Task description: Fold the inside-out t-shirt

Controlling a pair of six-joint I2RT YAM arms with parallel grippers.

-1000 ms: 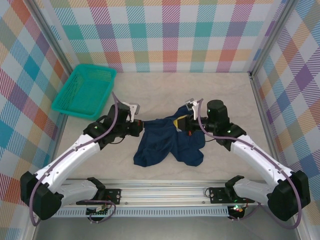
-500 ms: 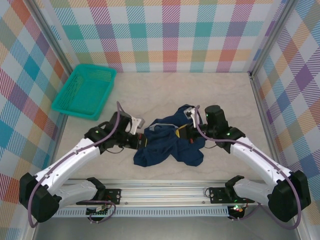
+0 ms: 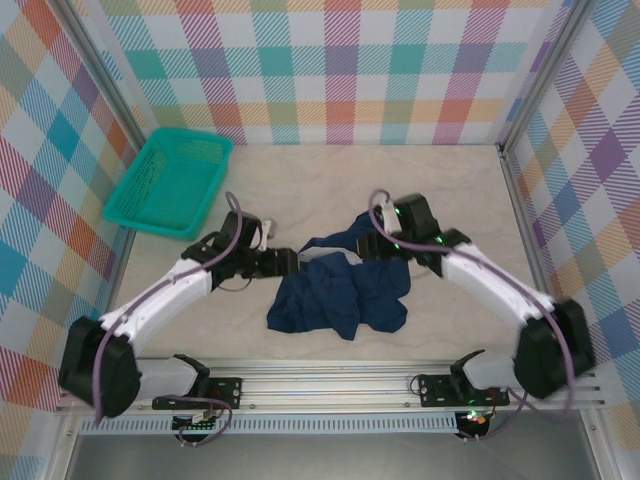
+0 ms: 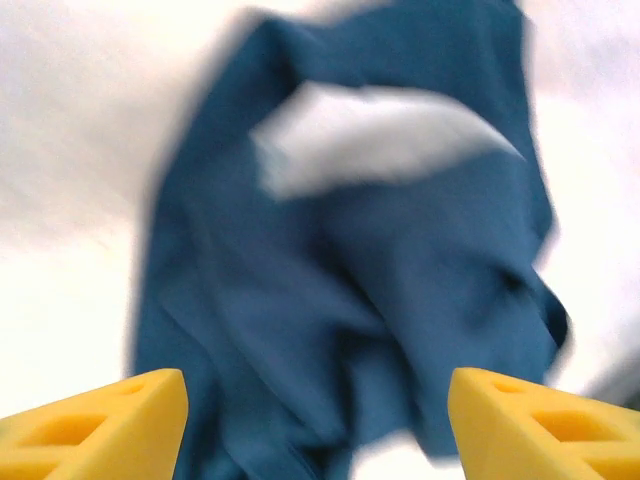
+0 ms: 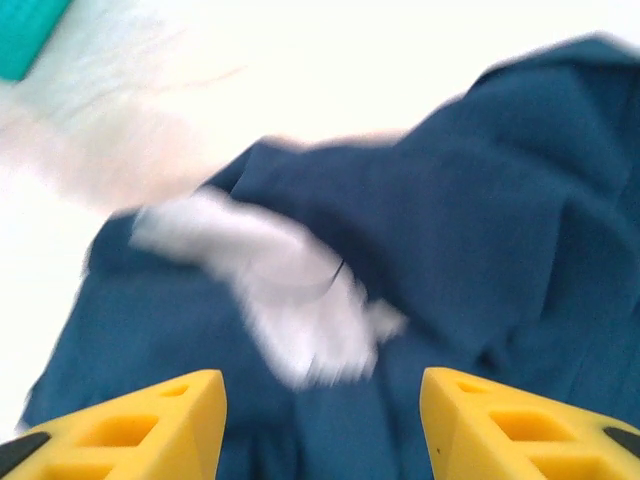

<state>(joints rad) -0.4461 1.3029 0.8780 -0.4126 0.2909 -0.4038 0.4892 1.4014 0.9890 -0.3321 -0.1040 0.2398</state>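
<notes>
- T-shirt [image 3: 340, 295] lay crumpled in a dark heap on the middle of the table [image 3: 300, 190], nearer the arms' bases than the back wall; well apart from the teal basket [image 3: 170, 185] at the far left
- it sat between the two tools; the left gripper [image 3: 283, 262] was at its far-left edge, the right gripper [image 3: 372, 245] at its far-right edge, where a narrow band of cloth arched across the far side
- most of the cloth lay on the near side of both tools, bunched, so no sleeve or hem could be told apart; no clear long axis showed
- left wrist view, though blurred: the left gripper [image 4: 320, 410] had its yellow fingers [image 4: 110, 410] spread wide, nothing between them, cloth straight ahead
- right wrist view, also blurred: the right gripper [image 5: 320, 410] likewise stood spread and empty over the cloth
- judgement: each arm was about equally near; each would probably take its own side's edge to pull the heap flat
</notes>
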